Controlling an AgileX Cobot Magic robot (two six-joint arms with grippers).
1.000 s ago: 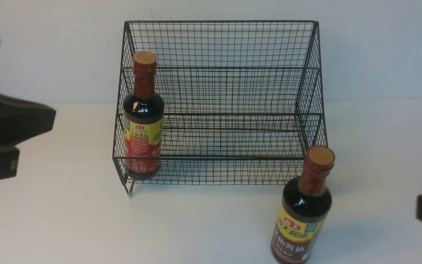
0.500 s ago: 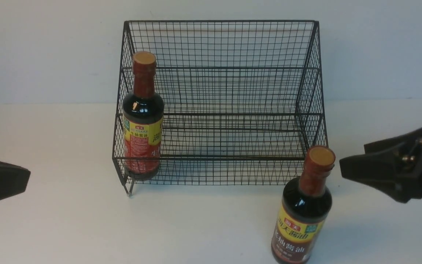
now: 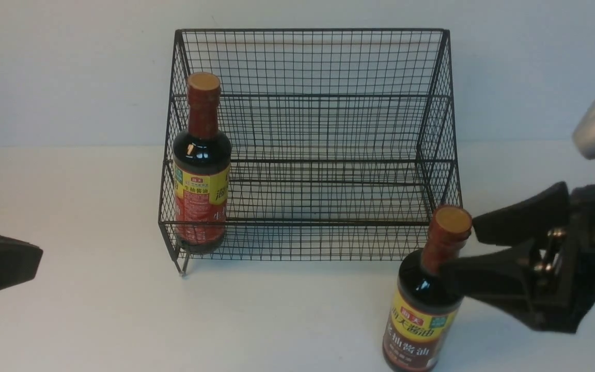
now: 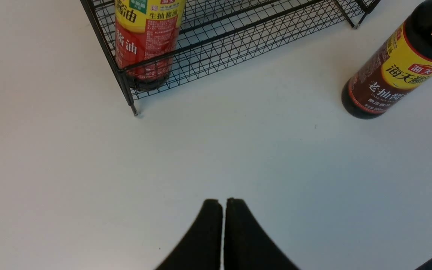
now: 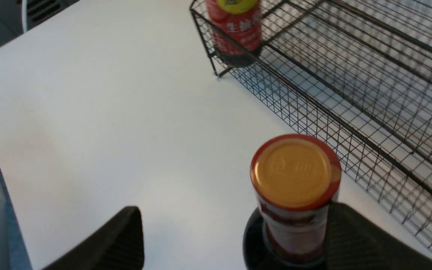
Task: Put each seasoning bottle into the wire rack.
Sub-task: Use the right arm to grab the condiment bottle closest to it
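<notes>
Bottles are the job, and the loose bottle (image 3: 424,310) is the one left to place: it stands upright on the white table (image 3: 96,310), just outside the wire rack (image 3: 328,67) near its right front corner. Its body is dark, glossy and round, narrowing to a reddish-brown sleeved neck under a flat tan cap (image 5: 294,172), with a slick yellow-and-red label round the belly. My right gripper (image 3: 460,248) has its fingers spread wide either side of that neck. In the right wrist view one pad sits just beside the neck and the other is well apart, so nothing is clamped. I judge this the reach-to-grasp step for the last bottle. Next I would centre on the neck and close firmly, since the sleeve looks smooth, then lift high enough to clear the rack's front rail and set the bottle on the lower shelf. The racked bottle (image 3: 202,170) stands upright in the left front corner of the thin black mesh. My left gripper (image 4: 223,204) hangs over bare table, fingers pressed together, holding nothing.
</notes>
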